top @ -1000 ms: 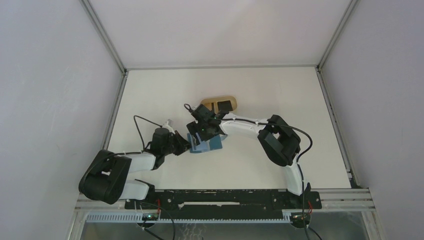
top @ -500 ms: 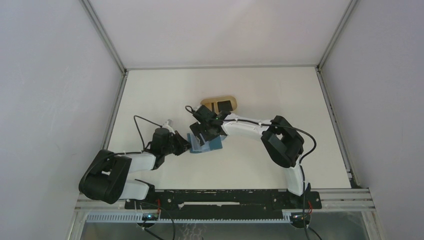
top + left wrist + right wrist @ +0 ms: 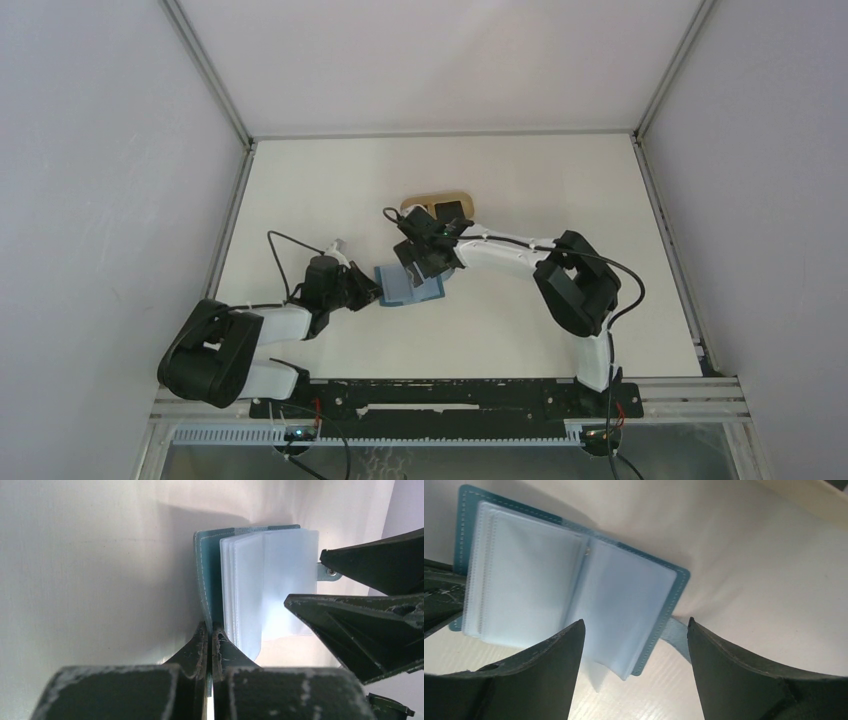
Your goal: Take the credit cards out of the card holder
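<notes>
White desk (image 3: 500,330), grey walls (image 3: 100,150): the left hand (image 3: 210,632) pinches the cover of an open teal-blue soft card holder (image 3: 651,625); the right hand (image 3: 635,625) hovers spread wide over its clear sleeves (image 3: 539,580).

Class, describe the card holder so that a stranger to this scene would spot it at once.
On the white table, look near the middle, just nearer the robot than the tan tray. The card holder lies open there, one cover pinched in the left gripper. Unlike the tray, it is teal-blue, with clear plastic sleeves fanned out.
</notes>
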`<state>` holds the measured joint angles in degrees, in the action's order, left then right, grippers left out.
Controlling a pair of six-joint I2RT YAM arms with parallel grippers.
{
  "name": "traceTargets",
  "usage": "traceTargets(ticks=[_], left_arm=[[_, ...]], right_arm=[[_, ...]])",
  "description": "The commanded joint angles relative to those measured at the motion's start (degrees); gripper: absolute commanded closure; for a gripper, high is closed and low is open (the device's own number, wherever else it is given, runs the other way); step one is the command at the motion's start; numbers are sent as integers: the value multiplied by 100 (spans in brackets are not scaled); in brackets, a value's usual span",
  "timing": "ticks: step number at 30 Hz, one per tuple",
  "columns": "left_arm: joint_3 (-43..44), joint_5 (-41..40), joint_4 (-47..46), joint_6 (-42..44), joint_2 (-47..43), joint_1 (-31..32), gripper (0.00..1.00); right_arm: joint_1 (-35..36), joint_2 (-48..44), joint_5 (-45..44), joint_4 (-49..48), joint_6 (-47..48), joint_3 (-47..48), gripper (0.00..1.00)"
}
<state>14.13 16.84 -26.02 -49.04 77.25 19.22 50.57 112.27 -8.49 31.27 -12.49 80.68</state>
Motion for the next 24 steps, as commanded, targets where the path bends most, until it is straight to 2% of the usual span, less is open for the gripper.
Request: traceTargets(ticks=[1, 11, 15, 18, 24], left_arm=[[64, -67, 2, 96, -38, 29, 100], [81, -80, 33, 105, -53, 29, 100], [81, -76, 30, 105, -48, 29, 100], [91, -76, 27, 105, -27, 29, 100], [112, -66, 45, 105, -38, 29, 100]], right_arm=[[-110, -381, -280, 50, 172, -16, 17], [-243, -548, -361, 125, 214, -17, 16], [-190, -755, 35, -87, 95, -12, 16], [108, -739, -49, -129, 80, 288, 13], [390, -164, 455, -107, -156, 981, 13]])
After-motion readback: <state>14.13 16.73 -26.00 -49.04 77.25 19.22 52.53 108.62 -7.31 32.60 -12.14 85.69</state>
